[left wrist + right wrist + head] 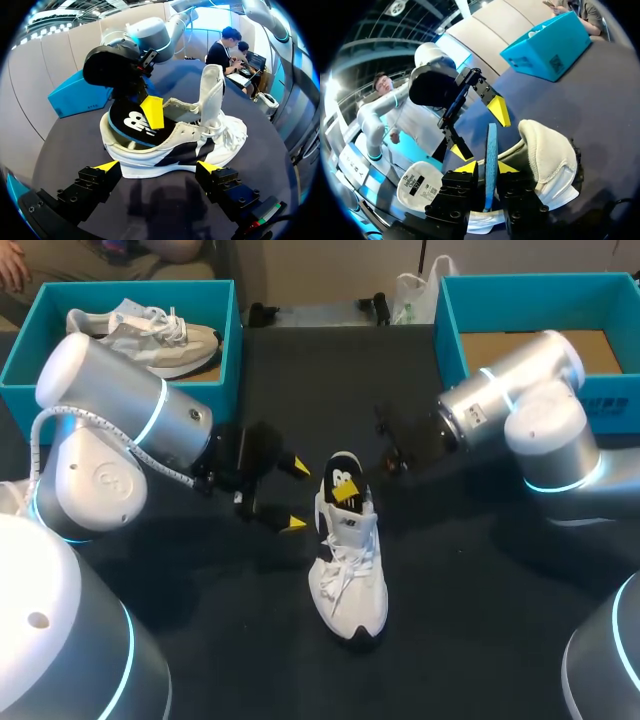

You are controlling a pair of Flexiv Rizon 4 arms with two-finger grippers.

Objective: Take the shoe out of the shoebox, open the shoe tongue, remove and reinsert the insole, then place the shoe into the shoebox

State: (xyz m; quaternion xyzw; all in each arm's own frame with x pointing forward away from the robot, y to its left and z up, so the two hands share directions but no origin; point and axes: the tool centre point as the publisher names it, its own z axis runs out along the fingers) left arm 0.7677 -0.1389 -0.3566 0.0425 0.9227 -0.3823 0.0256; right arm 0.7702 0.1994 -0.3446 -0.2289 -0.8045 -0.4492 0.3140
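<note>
While the right claw (485,167) pinches the insole (491,145) on edge between its two tips, the white shoe (350,560) stands on the black table (480,570) between the arms, with its toe toward the near edge. The insole's heel end rides above the shoe's collar, and the rest looks to run down inside, though the toe end is hidden. The left claw (296,495) is spread wide and holds nothing, with the side of the shoe just ahead of its tips and not touching them. The tongue (212,90) stands upright, well clear of the opening, and that helps.

I can't tell whether the insole is going out or back in, but the advice is the same for both. It should travel along the length of the shoe, heel end high, because a thin insole is likely to buckle if pushed straight down or dragged sideways. That narrow pinch could let it twist, so slow and straight is the way. Nothing holds the shoe, and I'd expect it to lift or skid with the insole. The left claw would do well to close on the sides of the sole first.

The left box (228,350) holds another shoe (150,335), and the right box (448,335) sits well apart.
</note>
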